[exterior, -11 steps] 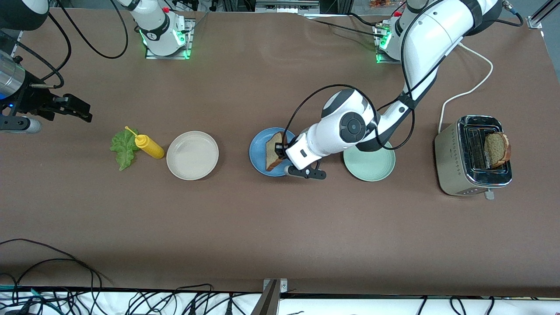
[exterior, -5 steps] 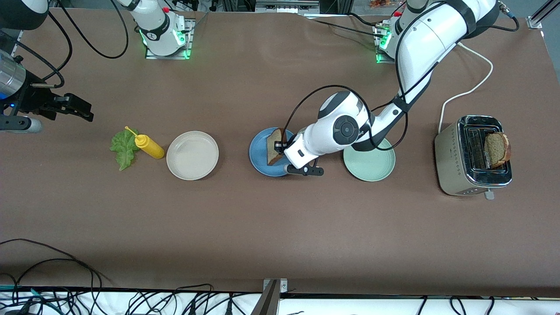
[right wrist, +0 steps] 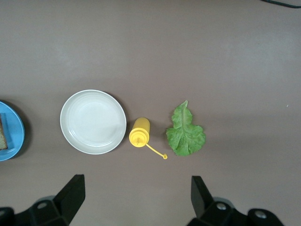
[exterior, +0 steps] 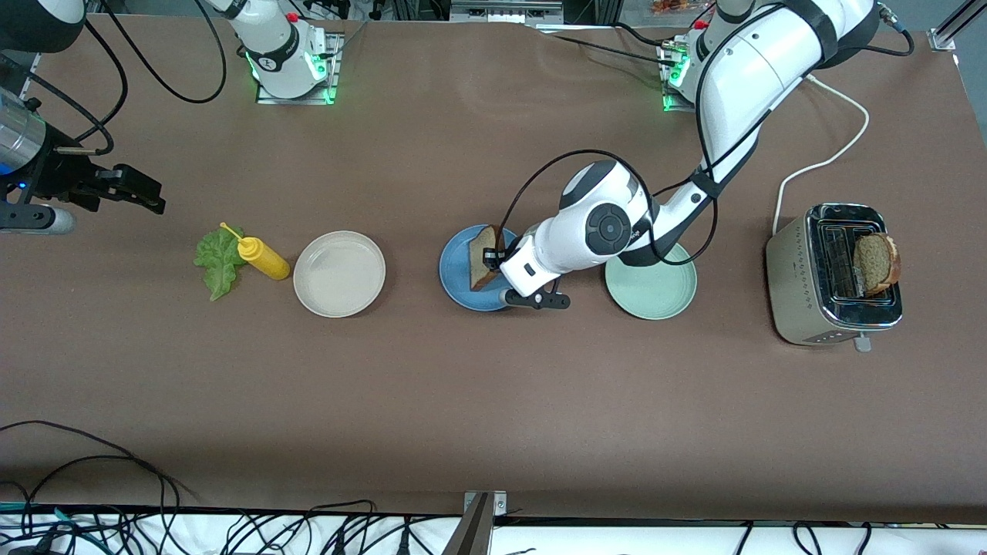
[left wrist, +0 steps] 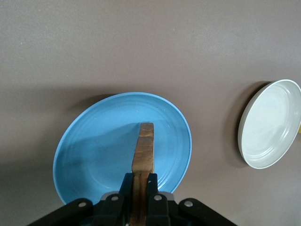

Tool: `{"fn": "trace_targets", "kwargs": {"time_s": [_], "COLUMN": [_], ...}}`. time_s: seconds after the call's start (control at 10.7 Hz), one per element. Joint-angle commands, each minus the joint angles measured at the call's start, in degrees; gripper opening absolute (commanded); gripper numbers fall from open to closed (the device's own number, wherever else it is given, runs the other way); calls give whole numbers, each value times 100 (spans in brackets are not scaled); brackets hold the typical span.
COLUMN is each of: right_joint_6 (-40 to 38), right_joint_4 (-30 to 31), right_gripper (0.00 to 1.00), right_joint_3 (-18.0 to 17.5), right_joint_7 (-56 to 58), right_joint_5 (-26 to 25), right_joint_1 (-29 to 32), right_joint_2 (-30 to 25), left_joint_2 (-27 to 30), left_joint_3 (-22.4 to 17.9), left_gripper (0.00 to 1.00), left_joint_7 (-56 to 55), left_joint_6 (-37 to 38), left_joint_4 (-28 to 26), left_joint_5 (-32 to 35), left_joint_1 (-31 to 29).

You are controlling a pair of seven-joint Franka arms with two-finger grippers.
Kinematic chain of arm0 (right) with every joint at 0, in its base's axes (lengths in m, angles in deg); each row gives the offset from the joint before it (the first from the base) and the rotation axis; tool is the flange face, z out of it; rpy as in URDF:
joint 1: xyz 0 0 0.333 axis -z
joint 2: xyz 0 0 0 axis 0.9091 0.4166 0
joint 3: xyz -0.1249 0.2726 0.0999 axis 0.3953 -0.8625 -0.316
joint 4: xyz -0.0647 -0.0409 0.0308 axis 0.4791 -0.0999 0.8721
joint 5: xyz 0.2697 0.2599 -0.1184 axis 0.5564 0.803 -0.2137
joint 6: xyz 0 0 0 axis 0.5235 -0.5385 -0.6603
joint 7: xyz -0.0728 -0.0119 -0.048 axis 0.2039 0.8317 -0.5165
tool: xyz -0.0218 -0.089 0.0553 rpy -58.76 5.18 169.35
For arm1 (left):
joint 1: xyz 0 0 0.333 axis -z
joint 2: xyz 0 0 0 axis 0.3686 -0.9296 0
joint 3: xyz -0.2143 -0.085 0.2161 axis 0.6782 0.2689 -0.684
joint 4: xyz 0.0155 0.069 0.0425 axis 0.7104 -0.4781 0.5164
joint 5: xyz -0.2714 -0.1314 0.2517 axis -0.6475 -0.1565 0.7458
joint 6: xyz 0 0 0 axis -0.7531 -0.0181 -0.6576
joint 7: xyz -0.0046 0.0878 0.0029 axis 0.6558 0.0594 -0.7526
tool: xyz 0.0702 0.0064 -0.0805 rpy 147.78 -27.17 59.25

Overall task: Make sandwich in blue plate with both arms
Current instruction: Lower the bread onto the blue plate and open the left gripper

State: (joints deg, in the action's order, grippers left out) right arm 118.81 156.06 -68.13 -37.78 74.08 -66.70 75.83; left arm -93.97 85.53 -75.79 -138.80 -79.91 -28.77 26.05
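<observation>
The blue plate [exterior: 456, 271] sits mid-table; it also shows in the left wrist view [left wrist: 94, 141]. My left gripper [exterior: 495, 266] is shut on a slice of brown toast [exterior: 483, 257], held on edge over the plate, its lower end at or just above the plate; the toast shows edge-on in the left wrist view [left wrist: 144, 150]. A second toast slice [exterior: 877, 263] stands in the toaster [exterior: 833, 275]. The green lettuce leaf [exterior: 217, 262] lies on the table, also in the right wrist view [right wrist: 185, 130]. My right gripper [exterior: 143, 196] is open and empty, waiting high over the right arm's end of the table.
A yellow squeeze bottle [exterior: 262, 257] lies beside the lettuce. A beige-white plate [exterior: 339, 274] sits between the bottle and the blue plate. A pale green plate [exterior: 651, 284] is partly under the left arm. The toaster's white cord [exterior: 829, 158] runs toward the left arm's base.
My left gripper has shifted slightly with the toast, tilting it more upright over the blue plate. The right arm has not moved.
</observation>
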Motion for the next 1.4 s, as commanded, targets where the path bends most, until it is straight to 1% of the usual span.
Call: {"fn": "trace_targets", "kwargs": {"time_s": [0.0, 0.19, 0.28, 0.56, 0.75, 0.93, 1.21, 1.3], "right_joint_6": [-127, -127, -127, -127, -127, -119, -127, -136], "right_joint_4": [-154, -154, -154, -154, -154, -172, -189, -189], "right_gripper": [100, 100, 100, 100, 100, 100, 100, 100], "right_joint_3": [-17, -17, -17, -8, 1, -139, -8, -8], "right_joint_7": [68, 68, 68, 77, 50, -194, -231, -266], "right_joint_5": [106, 106, 106, 106, 106, -51, -8, 1], "right_joint_1": [27, 27, 27, 35, 97, -42, -8, -17], "right_joint_2": [41, 41, 50, 50, 50, 6, 32, 32], "left_joint_2": [19, 71, 141, 404, 703, 1002, 1555, 1679], "left_joint_3": [58, 57, 57, 40, -21, -74, -372, -382], "left_gripper": [100, 100, 100, 100, 100, 100, 100, 100], "left_joint_7": [-112, -147, -147, -147, -147, -139, -69, -51], "left_joint_6": [-40, 13, 187, 373, 706, 935, 1593, 1708], "left_joint_4": [-24, -15, 2, -6, -6, 2, 11, 20], "left_joint_5": [201, 376, 403, 404, 412, 404, 412, 412], "left_joint_1": [-37, -46, -72, -134, -151, -257, -309, -379]}}
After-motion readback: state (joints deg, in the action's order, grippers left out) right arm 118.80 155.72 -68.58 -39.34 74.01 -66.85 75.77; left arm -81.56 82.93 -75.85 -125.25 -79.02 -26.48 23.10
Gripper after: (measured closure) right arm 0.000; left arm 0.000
